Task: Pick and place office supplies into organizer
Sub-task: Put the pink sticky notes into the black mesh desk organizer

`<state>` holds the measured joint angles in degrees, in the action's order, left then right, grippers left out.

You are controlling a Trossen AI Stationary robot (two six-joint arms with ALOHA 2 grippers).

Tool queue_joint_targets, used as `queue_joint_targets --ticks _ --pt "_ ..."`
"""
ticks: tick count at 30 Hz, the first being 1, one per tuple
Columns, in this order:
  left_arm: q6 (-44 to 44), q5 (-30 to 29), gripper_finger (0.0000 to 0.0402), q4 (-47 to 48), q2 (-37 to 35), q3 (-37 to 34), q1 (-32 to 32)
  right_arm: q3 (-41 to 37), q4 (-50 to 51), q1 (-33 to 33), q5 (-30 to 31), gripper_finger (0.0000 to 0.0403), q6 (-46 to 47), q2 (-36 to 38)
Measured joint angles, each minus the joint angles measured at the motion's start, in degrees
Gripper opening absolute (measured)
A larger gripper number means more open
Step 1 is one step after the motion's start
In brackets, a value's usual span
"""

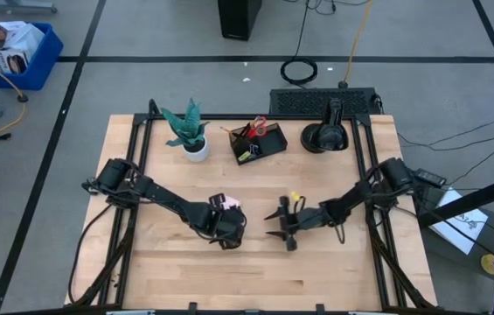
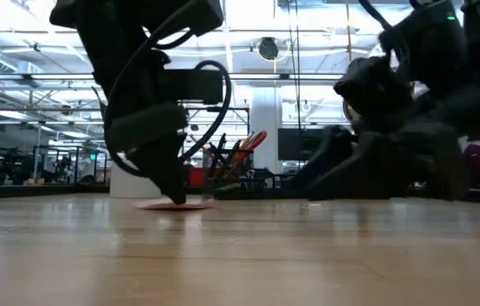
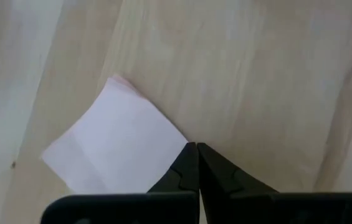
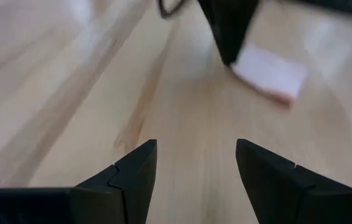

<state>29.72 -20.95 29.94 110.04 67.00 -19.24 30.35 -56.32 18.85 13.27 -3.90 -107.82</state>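
A pink sticky-note pad (image 3: 116,146) lies flat on the wooden table near its middle. My left gripper (image 3: 194,148) is shut, its tips at one corner of the pad. To the right of it my right gripper (image 1: 273,225) is open and low over bare wood, its fingers (image 4: 135,168) pointing toward the pad (image 4: 269,74), with nothing between them. A tiny yellow piece (image 1: 295,197) is fixed to the right arm's wrist. The dark organizer (image 1: 259,142) stands at the far middle with red-handled scissors (image 1: 258,125) and pens upright in it. My left gripper meets the pad's corner (image 3: 183,138) with its shut fingertips, slanting down from above. The pad lies flat on the table (image 2: 172,204). Whether a sheet is caught between the tips, I cannot tell.
A teal plant in a white pot (image 1: 192,136) stands left of the organizer. A black domed object (image 1: 326,136) stands right of it. Bare wood stretches along the near side of the table (image 1: 255,280).
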Motion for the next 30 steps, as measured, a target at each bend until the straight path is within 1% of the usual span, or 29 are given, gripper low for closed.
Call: queue_joint_targets --ticks 3,7,13,18,23,24,26,30 --pt "0.9 -0.1 0.0000 -0.2 0.0 0.0 -0.9 3.6 -1.8 0.0 0.1 0.0210 -8.7 -1.8" --pt "1.3 -0.2 0.0000 -0.4 0.0 0.0 -1.9 8.1 -2.0 -0.8 0.1 0.0210 -15.0 -3.8" --pt "1.6 -0.3 0.0000 -0.3 -0.1 0.1 -2.0 13.5 -0.3 -3.2 0.0 0.0210 -19.4 -8.8" --pt "1.4 -0.3 0.0000 -0.9 -0.2 0.1 -2.0 16.4 -1.6 -3.6 0.0 0.0210 -23.1 -12.9" --pt "0.8 -0.1 0.0000 -2.0 -0.2 0.1 -2.0 18.4 -1.3 -3.5 0.0 0.0210 -26.4 -14.3" --pt "0.8 -0.1 0.0000 -2.1 -0.2 0.1 -2.0 18.6 -1.3 -3.5 0.5 0.0210 -27.1 -14.3" --pt "0.7 -0.1 0.0000 -2.2 -0.2 0.1 -2.0 18.6 -0.4 -2.9 4.2 0.0210 -28.7 -13.6" --pt "0.6 0.5 0.0000 -2.1 -0.2 0.1 -1.9 18.6 4.5 -1.7 9.9 0.0210 -33.4 -11.4"
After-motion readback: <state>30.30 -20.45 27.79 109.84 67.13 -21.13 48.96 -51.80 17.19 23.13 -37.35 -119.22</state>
